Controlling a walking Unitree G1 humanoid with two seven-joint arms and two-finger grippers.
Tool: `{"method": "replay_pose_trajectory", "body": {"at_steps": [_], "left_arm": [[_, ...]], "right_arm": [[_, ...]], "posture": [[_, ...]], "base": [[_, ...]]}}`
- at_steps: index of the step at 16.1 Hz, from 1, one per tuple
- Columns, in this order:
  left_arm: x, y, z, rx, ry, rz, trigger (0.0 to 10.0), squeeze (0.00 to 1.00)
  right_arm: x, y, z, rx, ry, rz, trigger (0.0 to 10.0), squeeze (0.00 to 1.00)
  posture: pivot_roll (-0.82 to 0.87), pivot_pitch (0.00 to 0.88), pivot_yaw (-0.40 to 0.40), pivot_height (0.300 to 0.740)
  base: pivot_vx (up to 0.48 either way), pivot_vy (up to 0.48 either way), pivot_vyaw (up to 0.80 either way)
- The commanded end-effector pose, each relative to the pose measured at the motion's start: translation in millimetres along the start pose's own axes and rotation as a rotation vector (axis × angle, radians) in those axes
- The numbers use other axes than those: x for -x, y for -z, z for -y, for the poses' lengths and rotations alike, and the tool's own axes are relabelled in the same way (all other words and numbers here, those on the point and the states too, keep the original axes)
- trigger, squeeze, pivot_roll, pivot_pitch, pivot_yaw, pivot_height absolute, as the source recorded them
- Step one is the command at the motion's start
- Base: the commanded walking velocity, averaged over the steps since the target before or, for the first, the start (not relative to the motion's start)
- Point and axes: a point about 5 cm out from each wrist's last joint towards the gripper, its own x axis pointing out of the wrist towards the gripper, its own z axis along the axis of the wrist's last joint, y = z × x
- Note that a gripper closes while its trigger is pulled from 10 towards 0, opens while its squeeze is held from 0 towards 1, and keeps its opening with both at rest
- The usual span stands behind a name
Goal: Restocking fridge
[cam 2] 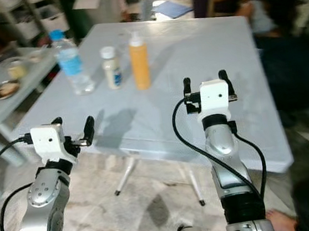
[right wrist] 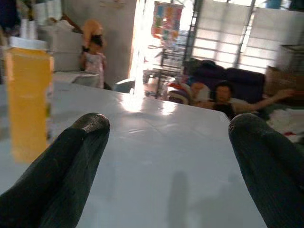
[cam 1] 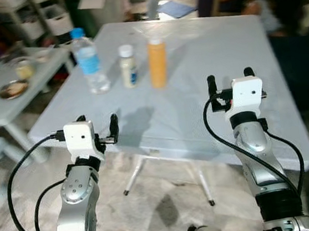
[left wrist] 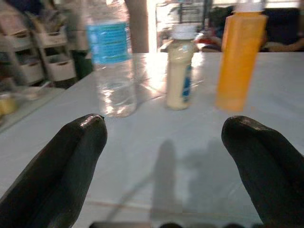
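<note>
On the white folding table [cam 1: 204,59], toward its far left part, stand three bottles in a row: a water bottle [cam 1: 89,60], a small cream bottle [cam 1: 128,66] and an orange bottle [cam 1: 157,63]. Nearer, the left gripper [cam 1: 96,129] and right gripper [cam 1: 230,82] hover at the table's near edge, fingers spread wide, holding nothing.

No legible text is found. A blue label is borne by the water bottle [left wrist: 110,61] and a blue patch by the small cream bottle [left wrist: 180,71]; both are blurred, lettering unreadable.
</note>
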Motion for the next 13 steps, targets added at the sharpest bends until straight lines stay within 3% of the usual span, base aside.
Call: {"method": "replay_pose_trajectory", "body": {"at_steps": [1, 5, 6, 8, 13], "left_arm": [[0.5, -3.8, -3.1, -0.008, -0.006, 0.011, 10.0, 0.0], [17.3, 3.2, -23.3, -0.049, -0.086, -0.012, 10.0, 0.0], [28.4, 12.1, -30.7, -0.068, -0.116, -0.044, 10.0, 0.0], [38.4, 19.0, -31.8, -0.072, -0.123, -0.072, 10.0, 0.0], [39.9, 19.4, -25.1, -0.059, -0.118, -0.076, 10.0, 0.0]], "right_arm": [[2.1, -2.2, -0.2, -0.007, -0.01, 0.01, 10.0, 0.0], [23.8, 5.8, 1.6, -0.026, -0.055, -0.018, 10.0, 0.0], [39.5, 14.7, 2.6, -0.026, -0.071, -0.058, 10.0, 0.0], [55.5, 21.7, 3.0, -0.019, -0.088, -0.089, 10.0, 0.0], [62.8, 23.5, -1.3, -0.026, -0.099, -0.103, 10.0, 0.0]], "posture": [[-0.05, 0.056, 0.071, 0.74], [-0.05, 0.055, 0.078, 0.74], [-0.05, 0.056, 0.08, 0.74], [-0.05, 0.057, 0.082, 0.74], [-0.05, 0.055, 0.082, 0.74]], "base": [[0.277, 0.0, 0.0], [0.277, 0.0, 0.0], [0.274, 0.0, 0.0], [0.277, 0.0, 0.0], [0.167, 0.0, 0.0]]}}
